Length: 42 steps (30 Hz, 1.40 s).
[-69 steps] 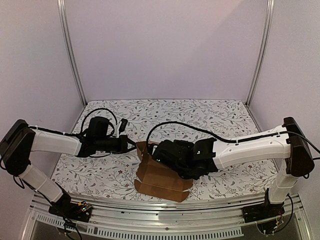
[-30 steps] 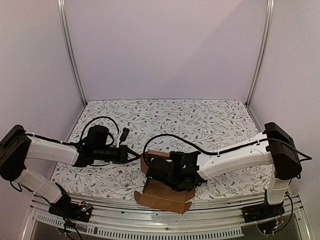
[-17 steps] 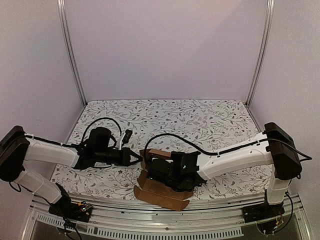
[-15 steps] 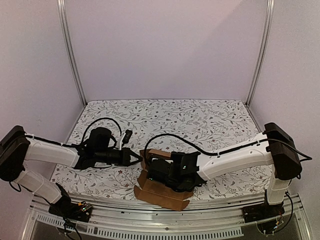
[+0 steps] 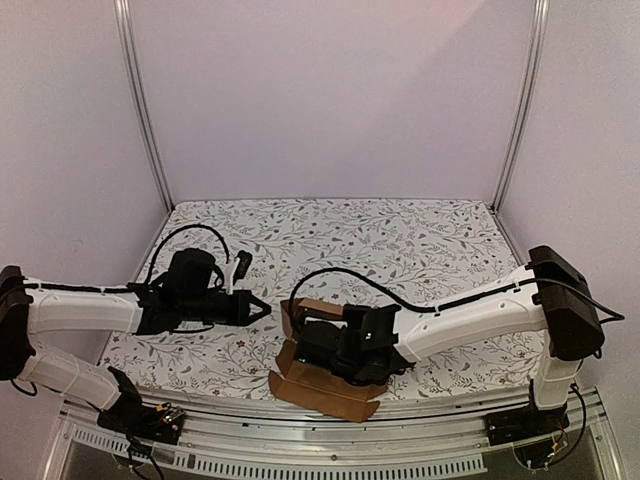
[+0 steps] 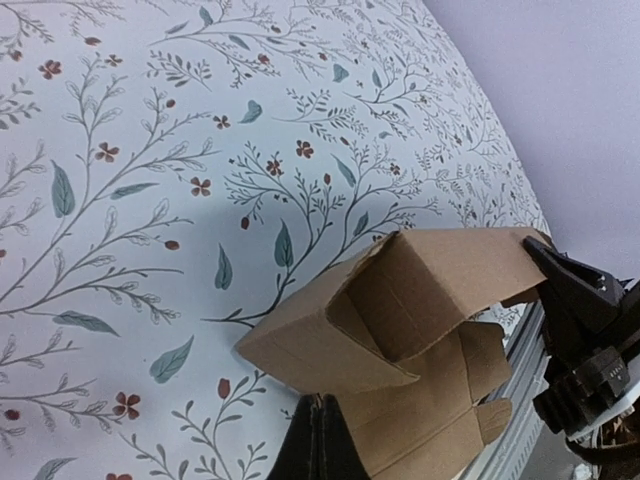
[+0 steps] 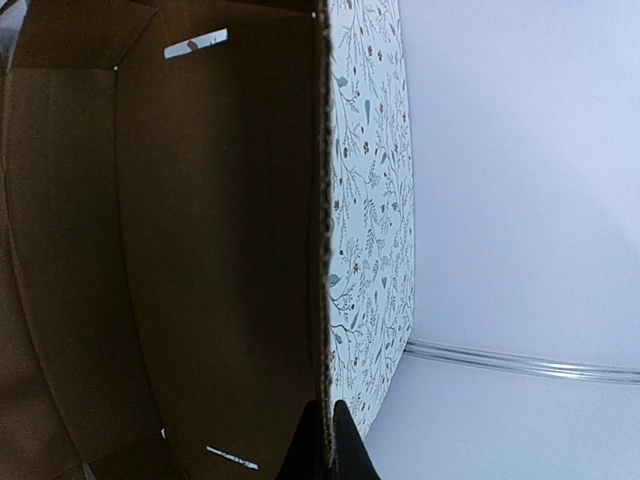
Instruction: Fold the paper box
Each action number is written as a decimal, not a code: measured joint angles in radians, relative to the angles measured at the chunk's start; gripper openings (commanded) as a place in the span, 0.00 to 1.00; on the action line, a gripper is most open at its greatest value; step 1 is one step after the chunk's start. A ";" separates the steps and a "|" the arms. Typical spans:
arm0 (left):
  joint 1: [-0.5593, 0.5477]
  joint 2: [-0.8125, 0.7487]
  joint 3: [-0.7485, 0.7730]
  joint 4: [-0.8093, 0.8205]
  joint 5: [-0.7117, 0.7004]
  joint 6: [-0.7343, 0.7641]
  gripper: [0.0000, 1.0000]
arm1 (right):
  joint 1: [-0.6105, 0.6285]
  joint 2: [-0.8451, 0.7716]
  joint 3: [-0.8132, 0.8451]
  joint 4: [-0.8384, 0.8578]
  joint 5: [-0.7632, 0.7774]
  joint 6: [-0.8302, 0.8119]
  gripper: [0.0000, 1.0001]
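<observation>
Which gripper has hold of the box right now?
The right gripper, pinching a wall of the paper box; the left gripper sits apart, to its left.

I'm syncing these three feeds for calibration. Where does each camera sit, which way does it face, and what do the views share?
Top external: above and behind the robot, looking down at the table; the left gripper shows free, the right gripper on the paper box.
Left wrist: rides the left wrist, facing the box across the table; its shut fingertips show at the bottom.
Right wrist: close against the box's inner wall; its fingertips pinch that wall's edge.
Shared: all three show the box.
</observation>
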 measured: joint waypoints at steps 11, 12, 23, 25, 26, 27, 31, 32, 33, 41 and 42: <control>0.055 0.178 0.037 0.055 -0.047 0.029 0.00 | 0.000 0.000 0.001 0.001 -0.005 0.000 0.00; 0.056 0.204 0.048 0.070 -0.037 0.029 0.00 | 0.000 0.000 0.001 0.001 -0.005 0.000 0.00; 0.056 0.307 0.087 0.179 0.067 0.026 0.00 | 0.000 0.000 0.001 0.001 -0.008 0.006 0.00; 0.056 0.307 0.087 0.188 0.080 0.026 0.00 | 0.000 0.000 0.001 0.001 -0.008 0.008 0.00; 0.055 0.307 0.087 0.194 0.088 0.026 0.00 | 0.000 0.000 0.001 0.001 -0.008 0.010 0.00; 0.055 0.307 0.087 0.199 0.093 0.026 0.00 | 0.000 0.000 0.001 0.001 -0.008 0.010 0.00; 0.044 0.315 0.085 0.217 0.108 0.021 0.00 | 0.000 0.000 0.001 0.001 -0.008 0.013 0.00; 0.041 0.317 0.084 0.220 0.110 0.021 0.00 | 0.000 0.000 0.001 0.000 -0.008 0.014 0.00; 0.037 0.318 0.082 0.221 0.111 0.020 0.00 | 0.000 0.000 0.001 0.000 -0.008 0.014 0.00; 0.004 0.318 0.066 0.226 0.106 0.005 0.00 | 0.000 0.000 0.001 -0.001 -0.008 0.016 0.00; -0.001 0.318 0.064 0.226 0.102 0.002 0.00 | 0.000 0.000 0.001 -0.001 -0.008 0.016 0.00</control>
